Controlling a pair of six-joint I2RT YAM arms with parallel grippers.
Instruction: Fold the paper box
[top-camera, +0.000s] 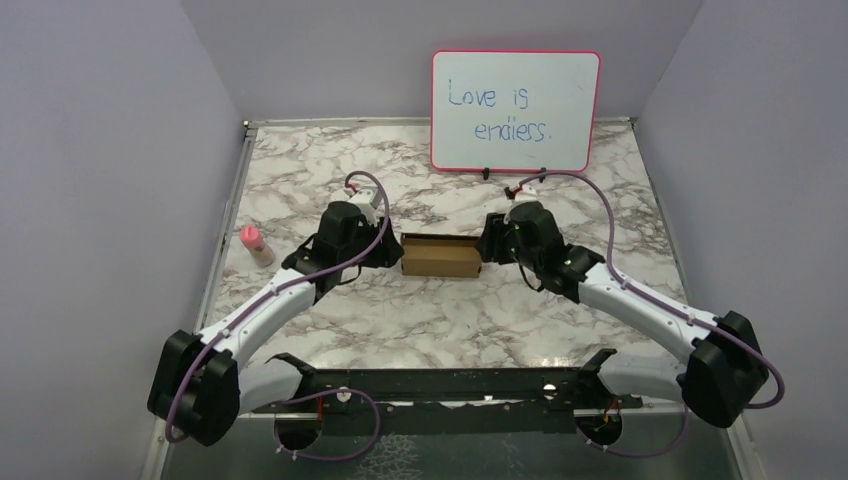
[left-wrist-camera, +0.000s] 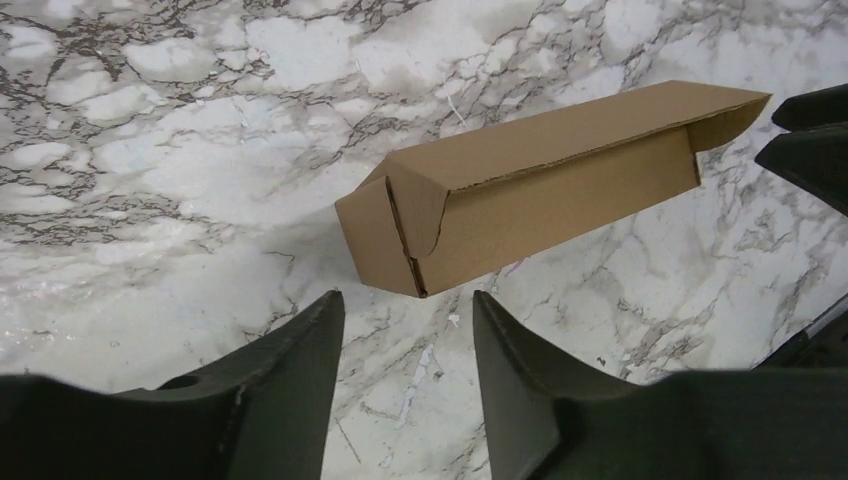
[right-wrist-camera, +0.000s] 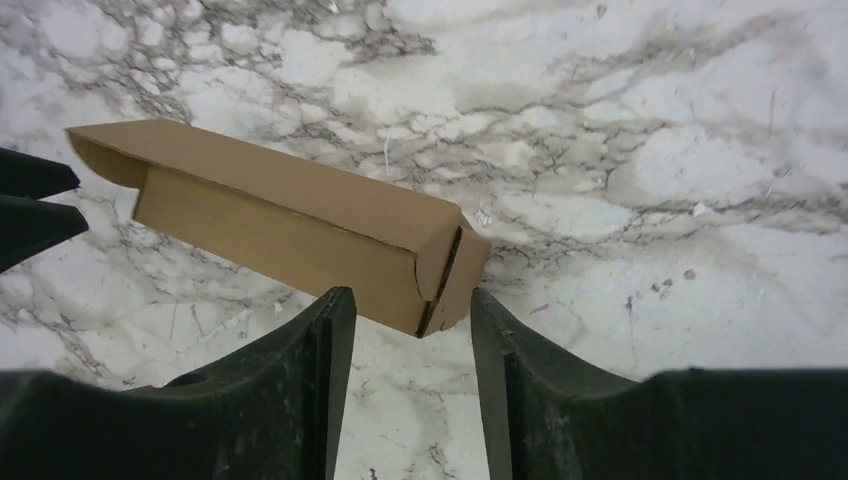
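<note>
The paper box (top-camera: 440, 256) is a long, narrow brown cardboard box, its lid still open, lying flat on the marble table (top-camera: 420, 310) between my two grippers. My left gripper (top-camera: 386, 253) sits just off its left end, open; in the left wrist view the box (left-wrist-camera: 540, 190) lies just beyond the open gripper (left-wrist-camera: 408, 300), apart from both fingers. My right gripper (top-camera: 487, 246) is at the right end. In the right wrist view the box (right-wrist-camera: 300, 220) ends right at the tips of the open right gripper (right-wrist-camera: 412, 295), with nothing clamped.
A pink-framed whiteboard (top-camera: 515, 110) with writing stands at the back of the table. A small pink-capped bottle (top-camera: 256, 244) lies near the left edge, beside the left arm. Grey walls close in the table on three sides.
</note>
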